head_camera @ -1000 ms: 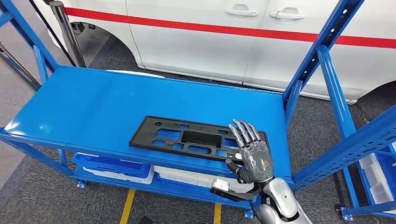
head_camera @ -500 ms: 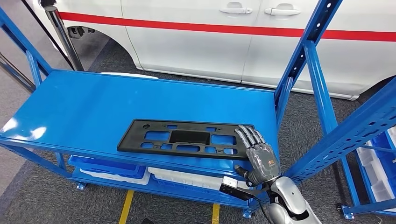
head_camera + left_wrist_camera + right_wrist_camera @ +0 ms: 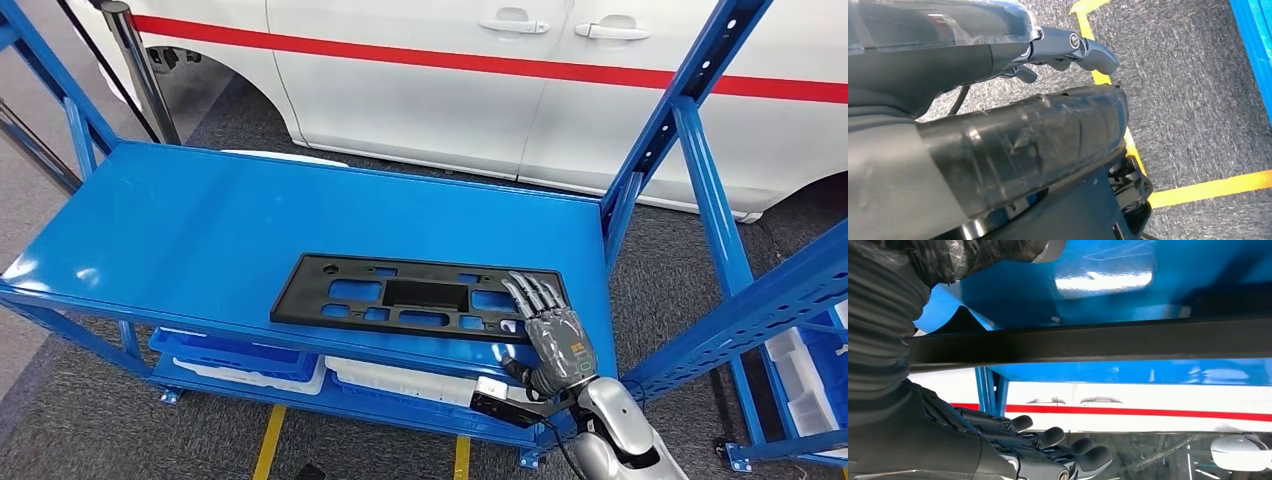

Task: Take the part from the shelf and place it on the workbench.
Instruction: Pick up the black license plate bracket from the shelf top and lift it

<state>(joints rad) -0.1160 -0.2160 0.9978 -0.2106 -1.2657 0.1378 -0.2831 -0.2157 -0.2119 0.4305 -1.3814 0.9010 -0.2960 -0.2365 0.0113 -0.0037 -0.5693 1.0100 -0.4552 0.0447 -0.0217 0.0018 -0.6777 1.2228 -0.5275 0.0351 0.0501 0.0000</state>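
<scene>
A long black plastic part (image 3: pixel 425 294) with several cut-outs lies flat near the front edge of the blue shelf (image 3: pixel 220 230). My right hand (image 3: pixel 555 335) is at the part's right end, fingers stretched out over its top and thumb down at the shelf's front edge. In the right wrist view the part (image 3: pixel 1098 342) runs as a dark bar between the thumb (image 3: pixel 988 255) and the straight fingers (image 3: pixel 1048 437), with a gap between fingers and bar. My left hand (image 3: pixel 1023 135) hangs over the carpet and holds nothing, its fingers (image 3: pixel 1078 47) loosely extended.
A white car (image 3: pixel 450 60) with a red stripe stands close behind the shelf. Blue uprights (image 3: pixel 690 130) rise at the shelf's right end. Blue and white bins (image 3: pixel 250 360) sit on the lower level. Another blue rack (image 3: pixel 800 290) stands at the right. Yellow lines (image 3: pixel 268 445) mark the floor.
The view has swayed sideways and back. My right hand has settled slightly lower at the part's right end, its thumb dropping toward the shelf's front edge. The part has turned slightly on the shelf.
</scene>
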